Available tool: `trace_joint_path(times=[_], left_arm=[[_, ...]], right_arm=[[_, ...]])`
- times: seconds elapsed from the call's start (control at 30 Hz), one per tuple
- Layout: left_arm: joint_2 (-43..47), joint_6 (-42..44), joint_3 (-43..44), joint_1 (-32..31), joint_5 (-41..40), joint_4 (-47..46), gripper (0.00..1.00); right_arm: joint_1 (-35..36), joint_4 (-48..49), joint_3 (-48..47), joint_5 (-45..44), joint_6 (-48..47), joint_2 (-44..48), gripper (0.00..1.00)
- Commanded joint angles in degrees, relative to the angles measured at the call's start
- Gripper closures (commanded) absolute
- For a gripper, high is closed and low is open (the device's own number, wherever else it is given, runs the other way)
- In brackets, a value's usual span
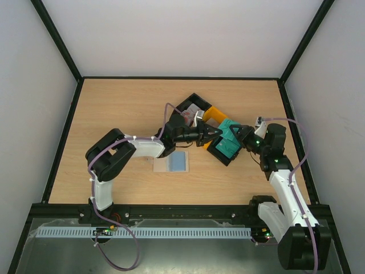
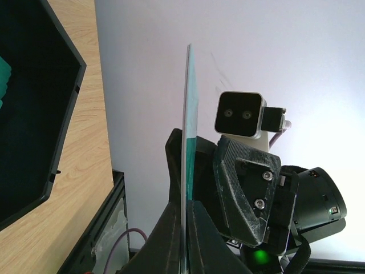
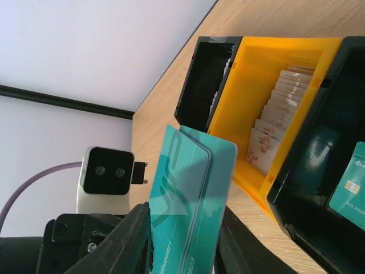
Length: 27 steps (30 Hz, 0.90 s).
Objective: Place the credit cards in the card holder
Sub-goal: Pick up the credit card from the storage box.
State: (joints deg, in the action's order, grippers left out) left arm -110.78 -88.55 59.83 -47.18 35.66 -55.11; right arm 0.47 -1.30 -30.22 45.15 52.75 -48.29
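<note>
Two overlapping teal credit cards (image 1: 230,131) hang in the air above the bins, between both grippers. My left gripper (image 1: 219,135) is shut on them; the left wrist view shows a card edge-on (image 2: 186,114) pinched between the left gripper's (image 2: 186,228) fingers. My right gripper (image 1: 239,136) faces it. In the right wrist view the cards (image 3: 188,188) show face-on, and the right gripper's (image 3: 185,245) fingers are open on either side of them. The beige card holder (image 1: 171,162) lies open on the table below the left forearm, with a pale blue patch on its right half.
An orange bin (image 3: 256,85) holds white cards with red print (image 3: 274,120). A black bin (image 1: 225,149) beside it holds more teal cards (image 3: 348,188). Another black bin (image 1: 191,108) stands behind. Black frame rails edge the table.
</note>
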Motion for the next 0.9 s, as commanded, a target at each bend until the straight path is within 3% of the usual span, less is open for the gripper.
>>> trace_joint_path(times=[0.0, 0.23, 0.53, 0.87], left_arm=[[-0.5, 0.7, 1.5, 0.2, -0.5, -0.7, 0.98], [-1.1, -0.4, 2.1, 1.2, -0.5, -1.7, 0.98], [-1.6, -1.2, 2.2, 1.4, -0.6, -2.2, 0.98], [-2.3, 1.5, 2.0, 1.5, -0.4, -0.7, 0.97]], right_arm=[[0.5, -0.9, -0.4, 1.2, -1.0, 2.0, 0.69], [0.5, -2.5, 0.7, -0.2, -0.5, 4.7, 0.74], [0.4, 3.3, 4.2, -1.8, 3.6, 9.3, 0.98], [0.5, -11.9, -3.1, -15.8, -3.7, 9.6, 0.98]])
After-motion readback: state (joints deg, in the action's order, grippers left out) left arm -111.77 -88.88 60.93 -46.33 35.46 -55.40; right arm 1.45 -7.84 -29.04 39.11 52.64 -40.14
